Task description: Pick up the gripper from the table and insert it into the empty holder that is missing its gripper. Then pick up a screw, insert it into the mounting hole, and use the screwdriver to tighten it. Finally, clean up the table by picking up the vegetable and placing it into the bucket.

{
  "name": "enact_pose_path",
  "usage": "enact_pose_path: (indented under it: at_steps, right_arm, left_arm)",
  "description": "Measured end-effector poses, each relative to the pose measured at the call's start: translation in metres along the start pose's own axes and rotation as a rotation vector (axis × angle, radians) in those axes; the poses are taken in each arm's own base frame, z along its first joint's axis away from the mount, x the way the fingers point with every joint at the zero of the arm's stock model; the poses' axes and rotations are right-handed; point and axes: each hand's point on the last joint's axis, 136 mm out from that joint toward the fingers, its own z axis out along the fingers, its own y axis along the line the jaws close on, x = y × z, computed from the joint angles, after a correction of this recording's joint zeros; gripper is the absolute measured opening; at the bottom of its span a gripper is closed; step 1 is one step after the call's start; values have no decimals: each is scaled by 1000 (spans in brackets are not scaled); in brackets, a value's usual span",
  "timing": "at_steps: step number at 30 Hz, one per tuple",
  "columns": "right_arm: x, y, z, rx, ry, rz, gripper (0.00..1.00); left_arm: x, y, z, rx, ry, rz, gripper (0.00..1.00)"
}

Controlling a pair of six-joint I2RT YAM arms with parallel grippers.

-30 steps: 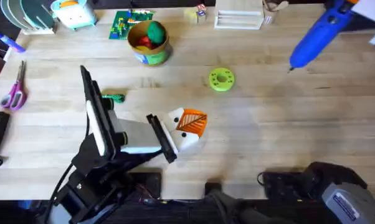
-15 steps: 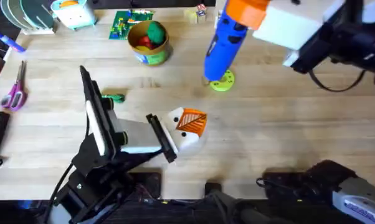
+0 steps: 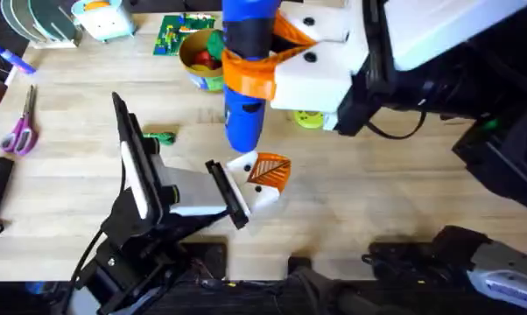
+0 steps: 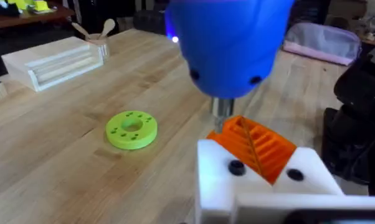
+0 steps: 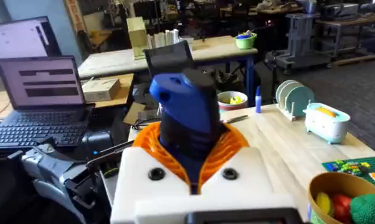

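**Blue screwdriver poised over the screw — little margin for a slip**

Blue plastic handle upright, the screwdriver (image 3: pixel 246 79) stood clamped between the orange ribbed pads (image 5: pixel 151 144) of the right gripper (image 3: pixel 272 66), its steel tip down at the orange wedge (image 4: pixel 255 144) seated in the white holder (image 3: pixel 262 188). The left gripper (image 3: pixel 246 179) carried that block; from these views I could not tell how its own jaws stood.

Judged from the left wrist view, the tip met the block close to the wedge's edge. If it was off the screw head, turning could skid it across the plastic, or downward push could tilt the holder and shift the wedge. A tilted driver would likely cam out.

Room was tight on the near side, where the left arm's black links crowded the holder. The lime-green disc (image 3: pixel 309 118) lay partly under the right gripper, at risk from any sweep. Farther left, the dark-green vegetable (image 3: pixel 161 136) lay beside the left arm, and the yellow-rimmed bucket (image 3: pixel 204 66) stood well back; bare wood to the right offered the freest retreat.
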Motion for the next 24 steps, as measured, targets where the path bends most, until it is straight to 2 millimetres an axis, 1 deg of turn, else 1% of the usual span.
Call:
enact_pose_path:
  at_steps: [11,16,24]
  right_arm:
    - [1,3,0,-18,4,54,23]
    - [7,3,0,-17,28,93,23]
    - [10,2,0,-15,37,98,23]
  left_arm:
    - [0,0,0,0,0,0,18]
    - [0,0,0,0,0,0,18]
    - [0,0,0,0,0,0,18]
